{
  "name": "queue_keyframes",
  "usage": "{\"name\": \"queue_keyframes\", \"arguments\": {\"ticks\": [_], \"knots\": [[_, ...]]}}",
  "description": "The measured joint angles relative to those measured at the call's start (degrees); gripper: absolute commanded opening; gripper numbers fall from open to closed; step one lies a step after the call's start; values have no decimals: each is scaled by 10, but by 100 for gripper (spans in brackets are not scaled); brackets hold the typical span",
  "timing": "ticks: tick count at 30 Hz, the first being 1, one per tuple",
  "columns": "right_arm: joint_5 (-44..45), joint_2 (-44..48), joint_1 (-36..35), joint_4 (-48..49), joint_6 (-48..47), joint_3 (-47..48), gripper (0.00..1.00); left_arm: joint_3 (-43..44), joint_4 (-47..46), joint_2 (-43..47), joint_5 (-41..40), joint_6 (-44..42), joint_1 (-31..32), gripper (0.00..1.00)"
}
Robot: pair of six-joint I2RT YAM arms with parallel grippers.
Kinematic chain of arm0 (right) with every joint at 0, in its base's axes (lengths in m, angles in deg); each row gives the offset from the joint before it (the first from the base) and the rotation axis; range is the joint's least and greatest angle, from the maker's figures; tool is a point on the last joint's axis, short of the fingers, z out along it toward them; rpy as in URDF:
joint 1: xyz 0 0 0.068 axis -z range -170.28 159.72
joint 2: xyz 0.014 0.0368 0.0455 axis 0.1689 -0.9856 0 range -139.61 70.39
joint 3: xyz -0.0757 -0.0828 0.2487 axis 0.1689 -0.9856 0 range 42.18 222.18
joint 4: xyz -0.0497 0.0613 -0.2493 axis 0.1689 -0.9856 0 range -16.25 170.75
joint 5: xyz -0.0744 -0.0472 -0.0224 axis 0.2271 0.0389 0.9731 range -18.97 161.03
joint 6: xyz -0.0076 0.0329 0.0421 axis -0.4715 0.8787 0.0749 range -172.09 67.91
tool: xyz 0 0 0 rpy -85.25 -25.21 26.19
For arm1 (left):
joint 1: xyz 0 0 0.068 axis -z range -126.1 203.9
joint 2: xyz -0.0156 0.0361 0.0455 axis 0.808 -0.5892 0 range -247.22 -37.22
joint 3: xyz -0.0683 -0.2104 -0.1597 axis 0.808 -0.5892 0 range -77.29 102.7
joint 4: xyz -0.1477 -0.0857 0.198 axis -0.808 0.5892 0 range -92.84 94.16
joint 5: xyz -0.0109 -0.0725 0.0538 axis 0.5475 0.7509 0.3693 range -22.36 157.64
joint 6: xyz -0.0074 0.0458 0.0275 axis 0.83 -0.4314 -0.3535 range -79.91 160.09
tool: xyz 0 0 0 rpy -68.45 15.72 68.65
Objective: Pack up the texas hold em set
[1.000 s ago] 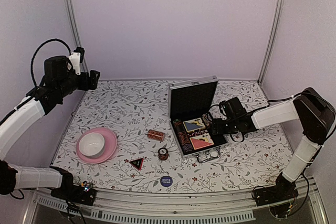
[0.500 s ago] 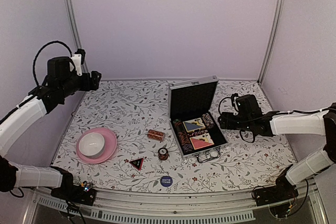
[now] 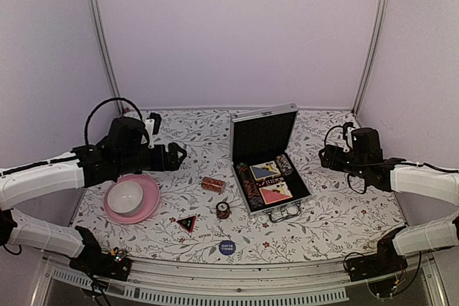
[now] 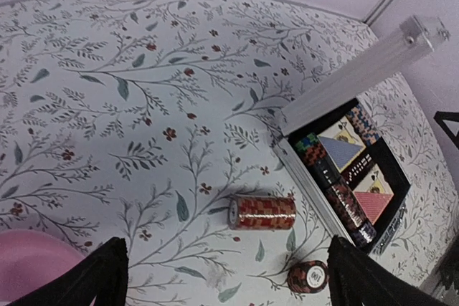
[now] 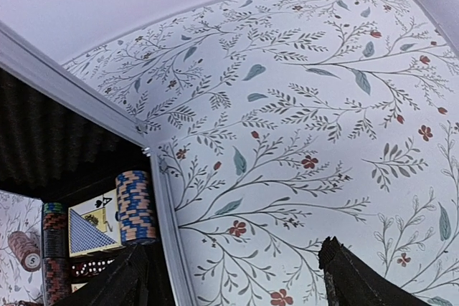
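Note:
The silver case (image 3: 244,191) lies open mid-table with its black-lined lid (image 3: 264,134) upright. Inside are card decks (image 3: 271,180) and rows of striped chips (image 4: 348,202); a blue chip stack (image 5: 135,208) sits by the right rim. On the table left of the case lie a red-brown chip roll (image 3: 213,184), a short chip stack (image 3: 223,210), a red-black triangle (image 3: 187,223) and a blue disc (image 3: 226,247). My left gripper (image 3: 178,155) hangs open and empty, above and left of the roll (image 4: 262,212). My right gripper (image 3: 324,158) is open and empty, right of the case.
A pink plate (image 3: 147,209) holding a white bowl (image 3: 125,195) sits at the left, just under my left arm. The case handle (image 3: 285,213) points toward the near edge. Purple walls enclose the floral-patterned table on three sides.
My left arm has swung down from the back left corner to above the table beside the plate. My right gripper has drawn back to the right, away from the case, and opened wider.

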Motion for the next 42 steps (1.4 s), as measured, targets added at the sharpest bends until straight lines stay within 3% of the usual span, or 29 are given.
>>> {"name": "queue_keyframes", "arguments": {"ticks": [6,12,24,42], "knots": [[-27,5,34,23,0,-36,84,-6,-20,-85,-13,84,114,97],[-41,14,40,40,0,-45,84,40,-24,-219,-6,96,158,97],[-45,34,43,52,5,-67,86,136,-10,-339,-22,38,172,97],[-45,38,43,54,18,-71,86,149,3,-355,-23,-13,145,97]]}}
